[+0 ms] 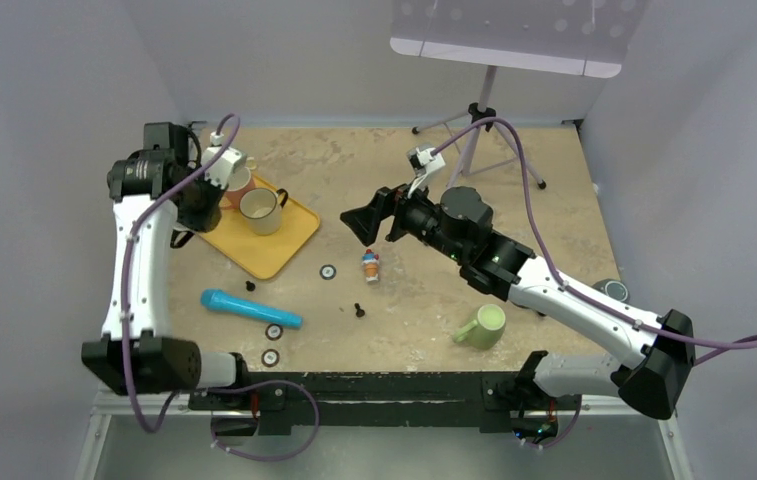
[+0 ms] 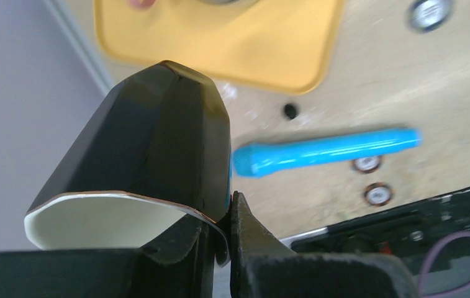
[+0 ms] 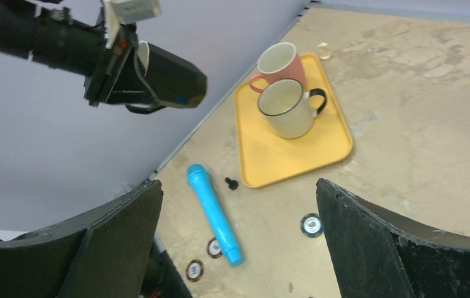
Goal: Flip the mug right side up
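Right wrist: three mugs (image 3: pixel 170 81) (image 3: pixel 279 62) (image 3: pixel 288 112), one tray (image 3: pixel 294 158)

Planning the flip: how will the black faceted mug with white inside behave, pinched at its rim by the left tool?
The black faceted mug looks rigid and glossy, so likely slippery. The left tool pinches only one rim wall, so it may pivot. Probably ceramic: fragile if dropped.

Tray (image 1: pixel 289 245) lies rear left on the table (image 1: pixel 554 190). Two mugs stand on it, touching: rear mug (image 1: pixel 239 182) behind front mug (image 1: pixel 262 210). Held mug (image 2: pixel 158 136) hangs in the left gripper (image 2: pixel 225 214), off the table, at the tray's left side. Cylinder (image 1: pixel 251 308) lies before the tray, two discs (image 1: pixel 273 332) just before its right end. Toy figure (image 1: pixel 370 266) is right of the tray; lone mug (image 1: pixel 484 325) front right. Tripod (image 1: pixel 481 112) stands at the rear.
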Controlling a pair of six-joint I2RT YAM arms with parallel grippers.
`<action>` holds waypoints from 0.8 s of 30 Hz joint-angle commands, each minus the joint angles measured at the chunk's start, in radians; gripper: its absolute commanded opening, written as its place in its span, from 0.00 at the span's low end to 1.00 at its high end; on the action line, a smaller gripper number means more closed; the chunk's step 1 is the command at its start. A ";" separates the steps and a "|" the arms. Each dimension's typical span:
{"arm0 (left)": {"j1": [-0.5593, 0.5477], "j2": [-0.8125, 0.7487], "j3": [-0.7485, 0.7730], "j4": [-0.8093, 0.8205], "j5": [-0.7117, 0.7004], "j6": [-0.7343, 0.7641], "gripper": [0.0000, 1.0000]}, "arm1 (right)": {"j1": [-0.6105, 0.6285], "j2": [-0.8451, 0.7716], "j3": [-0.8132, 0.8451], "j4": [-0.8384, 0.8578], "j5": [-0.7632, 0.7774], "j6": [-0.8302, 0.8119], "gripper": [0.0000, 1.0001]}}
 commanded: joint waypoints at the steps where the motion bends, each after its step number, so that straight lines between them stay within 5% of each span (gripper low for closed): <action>1: 0.121 0.203 0.071 0.034 -0.161 0.189 0.00 | 0.001 -0.020 -0.005 -0.051 0.092 -0.082 0.98; 8: 0.221 0.752 0.548 -0.095 -0.202 0.115 0.00 | 0.000 -0.031 -0.033 -0.080 0.148 -0.133 0.98; 12: 0.219 0.911 0.770 -0.168 -0.153 0.088 0.00 | -0.002 -0.025 -0.041 -0.095 0.175 -0.155 0.98; 24: 0.187 1.007 0.739 -0.139 -0.074 0.082 0.00 | -0.003 -0.006 -0.041 -0.148 0.215 -0.151 0.98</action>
